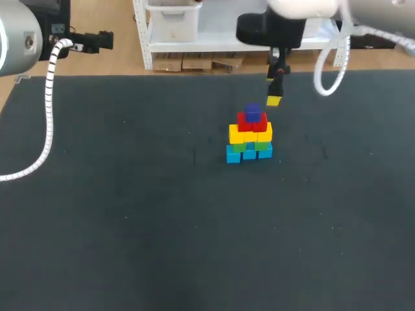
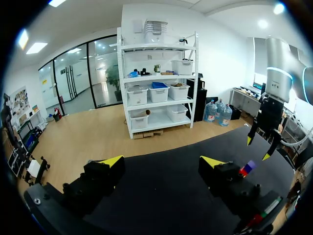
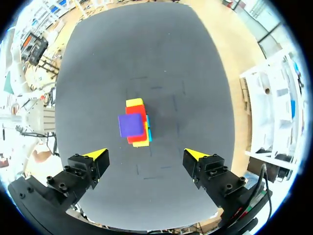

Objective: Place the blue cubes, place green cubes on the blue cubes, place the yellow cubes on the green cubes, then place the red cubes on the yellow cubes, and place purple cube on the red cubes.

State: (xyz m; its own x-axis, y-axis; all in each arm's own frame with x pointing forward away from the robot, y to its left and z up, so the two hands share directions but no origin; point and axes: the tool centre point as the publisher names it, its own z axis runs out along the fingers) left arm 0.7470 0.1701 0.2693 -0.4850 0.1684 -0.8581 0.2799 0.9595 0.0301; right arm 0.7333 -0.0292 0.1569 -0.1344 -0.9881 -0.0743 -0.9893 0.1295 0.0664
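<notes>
**A:** From overhead, where does the tower stand?

**B:** On the table [image 1: 130,227], below the right pincer [image 1: 274,97] and a little nearer than it. The blue cubes [image 1: 233,155] are at the base. Above them come the green cubes [image 1: 262,146], the yellow cubes [image 1: 249,135], the red cubes [image 1: 251,122] and the purple cube [image 1: 253,110] on top. The pincer hangs clear of it.

**A:** And the left wrist?

**B:** The left pincer [image 2: 161,164] has its fingers apart, with nothing between them. The purple cube [image 2: 250,166] shows just past one finger, under the right pincer [image 2: 259,148].

**A:** And the right wrist?

**B:** The right pincer [image 3: 145,155] is spread wide and empty. The tower is straight ahead and well apart from it. The purple cube [image 3: 131,125] covers most of the red cubes [image 3: 137,109], and the yellow cubes [image 3: 134,103] show at the edges.
</notes>
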